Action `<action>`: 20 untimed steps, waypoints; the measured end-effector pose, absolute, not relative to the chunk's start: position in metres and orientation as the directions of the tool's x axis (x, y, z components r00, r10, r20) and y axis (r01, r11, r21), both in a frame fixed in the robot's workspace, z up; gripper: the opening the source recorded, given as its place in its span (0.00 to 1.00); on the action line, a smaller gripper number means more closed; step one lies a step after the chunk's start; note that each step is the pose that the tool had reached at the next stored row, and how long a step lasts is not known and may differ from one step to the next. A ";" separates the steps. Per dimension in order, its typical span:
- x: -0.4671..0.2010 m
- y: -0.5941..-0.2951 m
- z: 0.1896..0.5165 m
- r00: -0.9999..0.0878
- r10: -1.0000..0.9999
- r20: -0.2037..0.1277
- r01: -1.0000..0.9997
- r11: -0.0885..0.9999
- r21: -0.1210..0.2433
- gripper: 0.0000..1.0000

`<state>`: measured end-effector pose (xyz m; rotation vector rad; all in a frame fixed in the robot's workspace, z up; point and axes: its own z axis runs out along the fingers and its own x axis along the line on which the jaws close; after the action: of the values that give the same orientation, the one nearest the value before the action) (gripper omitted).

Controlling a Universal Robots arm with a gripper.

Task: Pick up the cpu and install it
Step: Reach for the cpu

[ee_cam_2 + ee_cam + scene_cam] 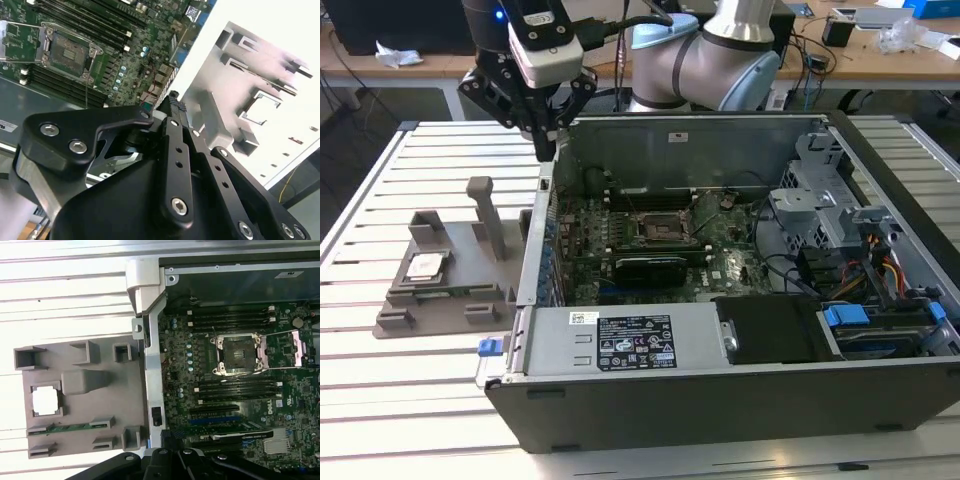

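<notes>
The cpu (pixel 425 265) (pixel 46 401), a small silvery square chip, lies flat in a square recess of the grey plastic tray (pixel 445 300) (pixel 80 410), on the exterior view's left beside the open computer case. The motherboard socket (pixel 665 228) (pixel 239 355) (pixel 67 45) stands open, with its metal frame lifted. My gripper (pixel 548 152) (pixel 175 104) hangs high over the case's left wall, between tray and motherboard, well above and behind the cpu. Its black fingers (pixel 172 150) are shut together with nothing between them.
The open case (pixel 670 345) lies on a slatted white table (pixel 380 380). Inside it are RAM slots, a black card (pixel 650 265), a drive cage (pixel 810 190) and cables on the right. An upright grey post (pixel 488 215) rises from the tray near the cpu.
</notes>
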<state>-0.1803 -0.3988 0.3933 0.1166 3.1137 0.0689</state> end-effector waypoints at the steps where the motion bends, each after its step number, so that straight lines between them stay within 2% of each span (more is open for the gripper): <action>1: -0.182 -0.399 0.393 -0.997 0.075 -0.023 0.074 0.996 0.045 0.11; 20: -0.219 -0.399 0.393 -0.997 0.075 -0.023 0.074 0.996 0.045 0.11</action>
<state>-0.2191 -0.3988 0.3932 0.1167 3.1136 0.0690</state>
